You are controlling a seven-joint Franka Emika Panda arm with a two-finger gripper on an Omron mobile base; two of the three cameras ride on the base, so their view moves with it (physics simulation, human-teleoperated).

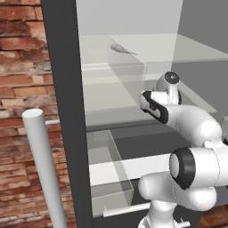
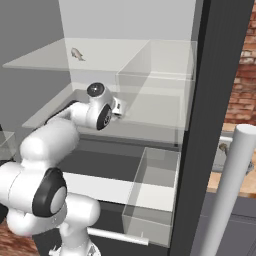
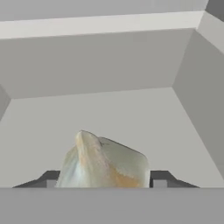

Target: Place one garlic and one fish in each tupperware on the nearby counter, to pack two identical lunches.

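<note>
gripper [image 3: 104,183] fingers sat against both sides of the garlic [image 3: 103,162], apparently clamped; bulb looked light, firm, best held mid-body.

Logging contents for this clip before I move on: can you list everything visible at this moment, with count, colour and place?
garlic: one, cream-white, on the fridge shelf floor between the fingertips
fish: one, silver-grey, on the upper glass shelf
fridge doors: two, dark grey, standing open
door handles: two, pale grey bars
clear bins: several, transparent, on the shelves
brick wall: red-brown, beside the fridge
gripper: one, dark fingertips flanking the garlic
</note>
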